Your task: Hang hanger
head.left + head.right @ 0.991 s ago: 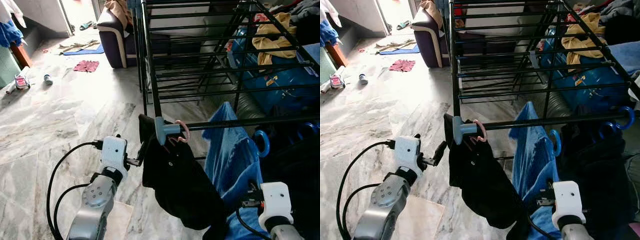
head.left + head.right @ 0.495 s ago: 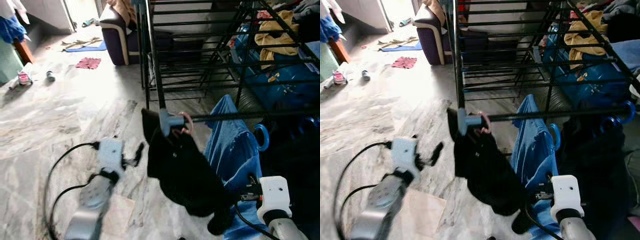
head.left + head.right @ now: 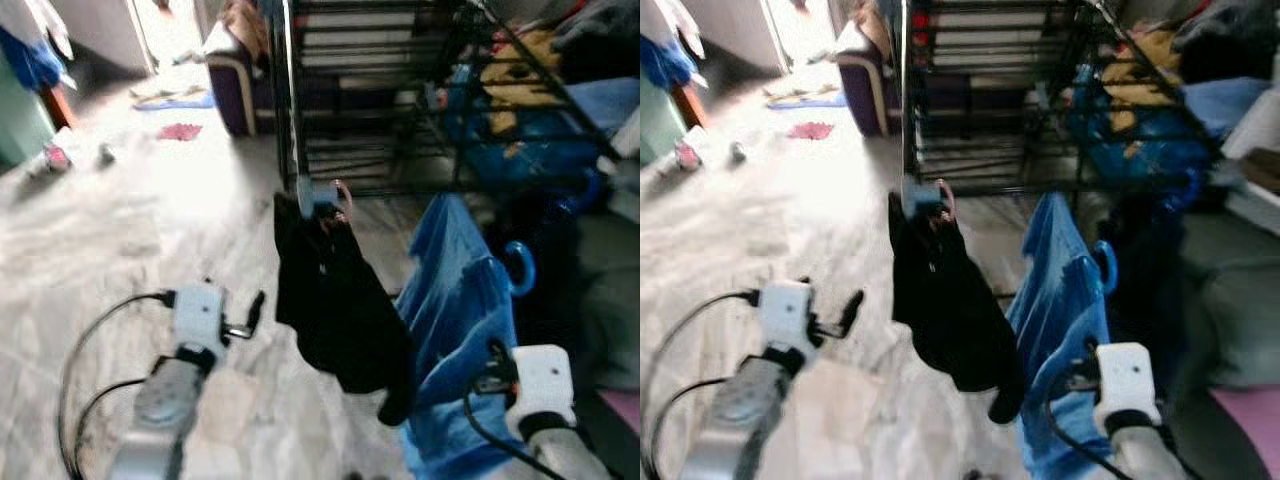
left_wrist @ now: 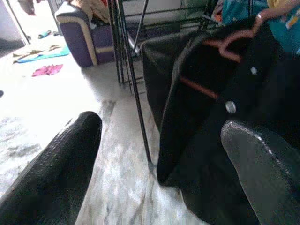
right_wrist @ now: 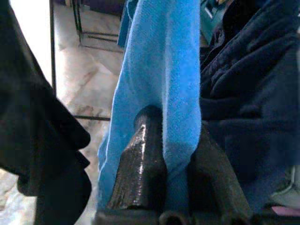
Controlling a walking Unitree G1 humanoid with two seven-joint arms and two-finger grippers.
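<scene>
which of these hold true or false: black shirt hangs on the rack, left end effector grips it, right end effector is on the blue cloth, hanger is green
1. The black shirt hangs from the drying rack. True.
2. The left end effector grips the shirt. False: it is open, beside the shirt and apart from it.
3. The right end effector has blue cloth between its fingers. True.
4. The hanger is green. False: it is pink.
</scene>
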